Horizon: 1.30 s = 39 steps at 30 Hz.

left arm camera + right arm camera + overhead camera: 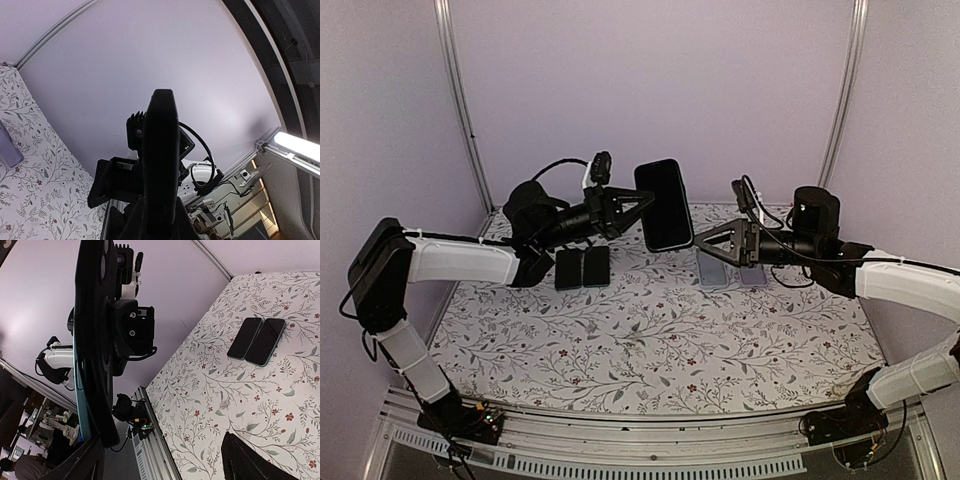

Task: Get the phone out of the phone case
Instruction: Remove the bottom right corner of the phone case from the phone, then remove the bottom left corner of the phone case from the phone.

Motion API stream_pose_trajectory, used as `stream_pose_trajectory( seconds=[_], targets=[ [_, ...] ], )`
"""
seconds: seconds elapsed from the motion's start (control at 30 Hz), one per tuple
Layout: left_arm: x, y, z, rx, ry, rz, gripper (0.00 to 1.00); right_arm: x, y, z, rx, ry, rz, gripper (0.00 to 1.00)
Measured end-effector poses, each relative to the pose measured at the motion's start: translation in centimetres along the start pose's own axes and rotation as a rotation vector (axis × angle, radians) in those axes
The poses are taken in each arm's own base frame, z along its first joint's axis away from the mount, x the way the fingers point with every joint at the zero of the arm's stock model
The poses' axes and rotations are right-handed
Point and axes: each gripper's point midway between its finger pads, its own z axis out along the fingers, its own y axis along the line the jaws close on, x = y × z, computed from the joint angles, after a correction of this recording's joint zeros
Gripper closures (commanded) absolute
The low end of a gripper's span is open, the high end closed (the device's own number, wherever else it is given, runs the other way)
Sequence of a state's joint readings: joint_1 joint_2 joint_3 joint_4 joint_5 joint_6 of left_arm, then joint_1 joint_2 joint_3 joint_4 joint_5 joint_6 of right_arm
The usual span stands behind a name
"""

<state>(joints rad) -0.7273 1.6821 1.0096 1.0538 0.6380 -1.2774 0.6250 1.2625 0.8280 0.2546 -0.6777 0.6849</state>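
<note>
A phone in a black phone case (pixel 663 204) hangs upright in the air above the back of the table. My left gripper (pixel 638 200) is shut on its left edge. The left wrist view shows the cased phone (pixel 160 165) edge-on between the fingers of that gripper (pixel 159 220). My right gripper (pixel 705 240) stands open just below and right of the phone's lower corner. In the right wrist view the black case (pixel 95 340) shows its narrow edge, with a teal phone edge (pixel 80 390) along its side. One finger (pixel 75 465) sits under its lower end, and the right gripper (pixel 162 465) holds nothing.
Two dark phones (pixel 582 267) lie side by side on the flowered table (pixel 650 340), seen also as two dark phones (pixel 257 340) in the right wrist view. Two pale lavender flat things (pixel 712 268) lie under the right arm. Frame posts stand at the back corners.
</note>
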Motion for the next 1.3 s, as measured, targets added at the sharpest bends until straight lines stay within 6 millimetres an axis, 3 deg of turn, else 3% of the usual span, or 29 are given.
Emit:
stream_pose_trajectory(
  seconds=[0.43,0.63,0.8,1.0,1.1,1.3],
  targets=[
    [0.4,0.5,0.6,0.002,0.016,-0.004,1.00,0.5,0.0,0.3,0.002,0.019,-0.004,0.20],
    [0.9,0.1,1.4,0.026,0.038,0.003,1.00,1.1,0.5,1.1,-0.041,0.048,0.010,0.27],
    [1.1,0.1,1.8,0.046,0.037,0.010,1.00,1.0,1.1,1.6,-0.093,0.054,0.033,0.40],
    [0.7,0.3,1.9,0.061,0.006,0.007,1.00,0.3,2.0,1.9,-0.143,0.036,0.038,0.76],
    [0.4,0.5,2.0,0.066,-0.013,-0.006,1.00,-0.1,2.6,1.9,-0.158,0.019,0.021,0.89],
    [0.2,1.6,2.0,0.063,-0.044,-0.084,1.00,-0.5,2.4,1.9,-0.115,-0.019,-0.002,1.00]
  ],
)
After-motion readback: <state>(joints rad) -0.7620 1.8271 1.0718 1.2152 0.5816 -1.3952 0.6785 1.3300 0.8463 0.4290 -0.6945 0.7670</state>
